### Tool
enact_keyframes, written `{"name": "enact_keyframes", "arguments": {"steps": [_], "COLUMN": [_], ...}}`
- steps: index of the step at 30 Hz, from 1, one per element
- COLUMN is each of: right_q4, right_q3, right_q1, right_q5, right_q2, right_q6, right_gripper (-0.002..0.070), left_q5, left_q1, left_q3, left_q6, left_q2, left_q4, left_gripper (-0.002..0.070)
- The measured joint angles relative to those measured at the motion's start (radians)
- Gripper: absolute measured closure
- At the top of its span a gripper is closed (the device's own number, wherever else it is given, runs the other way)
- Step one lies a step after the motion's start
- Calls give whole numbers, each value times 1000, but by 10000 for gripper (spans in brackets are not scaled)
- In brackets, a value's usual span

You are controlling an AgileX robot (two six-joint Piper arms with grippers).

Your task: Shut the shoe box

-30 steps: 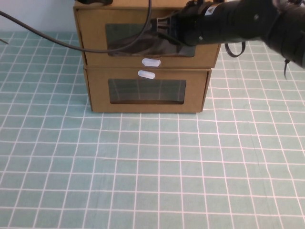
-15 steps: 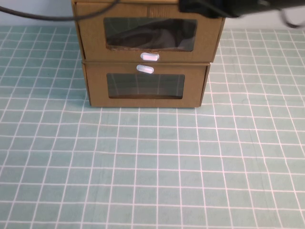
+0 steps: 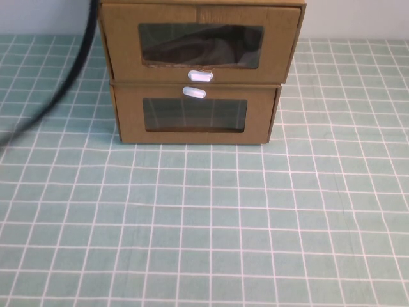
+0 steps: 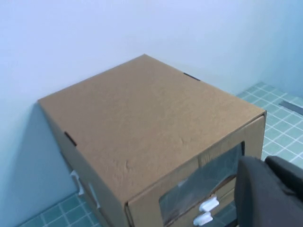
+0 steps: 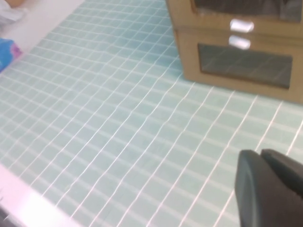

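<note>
The shoe box (image 3: pixel 200 45) is the upper of two stacked cardboard boxes, with its white tab (image 3: pixel 200 76) below its window. Its front stands about level with the front of the box beneath. It also shows in the left wrist view (image 4: pixel 142 127) and in the right wrist view (image 5: pixel 246 12). My left gripper (image 4: pixel 272 194) is shut and empty, raised beside the shoe box's front corner. My right gripper (image 5: pixel 270 189) is shut and empty, over the mat well in front of the boxes. Neither gripper shows in the high view.
The lower cardboard box (image 3: pixel 195 115) has its white tab (image 3: pixel 194 93) above its window. A blurred black cable (image 3: pixel 57 83) crosses the left of the high view. A blue object (image 5: pixel 9 49) lies past the checked mat's edge in the right wrist view.
The right arm that lay across the shoe box's front has pulled out of the high view. A black cable now swings at the left.
</note>
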Motion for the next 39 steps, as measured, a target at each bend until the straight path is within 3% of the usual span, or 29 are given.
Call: {"name": "enact_keyframes", "arguments": {"steps": [7,13,21,30,34,39], "right_q4": [-1,8,120,178,178,180], "right_q3": [173,257,447,716,792,875], "right_q1": [0,-2,-2,-2,-4,-6], "right_q5": [26,8,-325,-656,-688,-699], "right_q2": [-319,-380,-380,-380,-380,-380], "right_q6": [69,60,-97,-133,-230,-358], "right_gripper": [687,687,687,687,687,687], "left_q5": [-282,-412,-496,-580,-652,-616], "left_q1": [0,0,0,0,0,0], "left_q3": [561,928,1314,1598,1655,1667], "left_q6": [30,3,-5,-15,-17,-17], "left_q2": [-435,-756,-1110,-1146,-1146,-1148], "left_q4": [-20,-24,-24,-47,-58,-67], "left_gripper": [680,680,680,680,680,680]}}
